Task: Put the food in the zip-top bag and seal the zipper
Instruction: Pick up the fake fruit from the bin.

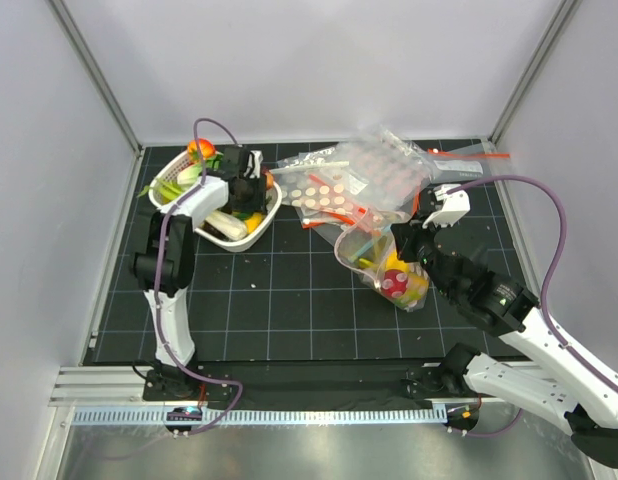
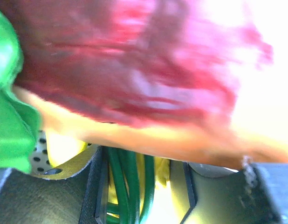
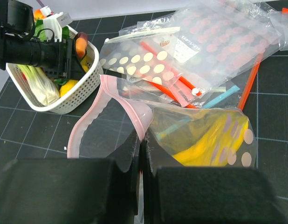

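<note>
Right hand (image 3: 140, 150) pinches the zip-top bag (image 3: 193, 127) at its zipper (image 3: 94, 115).

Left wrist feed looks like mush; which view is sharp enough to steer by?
Left wrist: too close, a red fruit fills it, smeared, blown out white at upper right. Right wrist: zip-top bag and basket crisp; only its own fingers dark and soft. Top external: evenly lit, sharp throughout, the best one.

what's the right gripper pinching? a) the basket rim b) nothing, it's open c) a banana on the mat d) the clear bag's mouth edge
d: the right gripper is shut on the zip-top bag at its pale mouth edge, seen from the right wrist.
</note>
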Robot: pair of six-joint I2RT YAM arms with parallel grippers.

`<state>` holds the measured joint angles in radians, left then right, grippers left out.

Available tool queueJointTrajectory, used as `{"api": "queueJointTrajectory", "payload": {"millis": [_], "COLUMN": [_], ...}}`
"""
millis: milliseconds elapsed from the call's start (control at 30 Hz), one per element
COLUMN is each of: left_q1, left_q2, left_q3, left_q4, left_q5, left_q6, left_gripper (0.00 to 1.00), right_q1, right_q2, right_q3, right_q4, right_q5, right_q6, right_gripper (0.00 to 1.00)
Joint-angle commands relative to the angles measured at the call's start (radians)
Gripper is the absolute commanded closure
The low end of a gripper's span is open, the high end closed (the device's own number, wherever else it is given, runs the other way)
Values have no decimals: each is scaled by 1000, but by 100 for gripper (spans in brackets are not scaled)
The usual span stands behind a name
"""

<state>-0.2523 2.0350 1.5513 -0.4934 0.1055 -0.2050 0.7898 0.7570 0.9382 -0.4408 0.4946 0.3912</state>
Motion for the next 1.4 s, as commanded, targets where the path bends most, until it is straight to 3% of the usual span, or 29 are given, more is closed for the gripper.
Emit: {"api": "queueJointTrajectory", "payload": {"millis": [0,167,467,733,833,1000,1100,1167,1233,1367], "left_q1": [2,2,-2,-1,-1,-2,-15,-16,-16,-16], "left_q2": [-84,-177,-99,-203,-254,-259,-263,-277,-282,-320], "left_q3": [-50,-34,147,82,46,23,4,-16,-17,-26], "left_q4": [-66,-131,-480,-436,-393,-387,-387,-373,-372,-352], "left_q5": [20,39,91,108,114,186,171,151,111,109], "left_q6": [-48,-100,-37,-42,-53,-42,-31,-31,-33,-30], "left_gripper": [72,69,71,69,53,49,39,28,11,1], "right_q1": [-3,-3,-3,-3,-3,-3,-3,-3,-3,-3], "right_q2": [-4,-5,-7,4,7,8,8,10,11,10], "right_q3": [5,5,5,4,5,5,5,5,5,5], "right_q4": [54,54,54,57,57,57,60,60,60,60], "right_q5": [2,1,-4,-7,-8,-7,-7,-7,-7,-7], "right_q6": [5,5,6,6,5,5,5,5,6,6], "right_gripper": [94,94,94,94,94,94,94,94,94,94]}}
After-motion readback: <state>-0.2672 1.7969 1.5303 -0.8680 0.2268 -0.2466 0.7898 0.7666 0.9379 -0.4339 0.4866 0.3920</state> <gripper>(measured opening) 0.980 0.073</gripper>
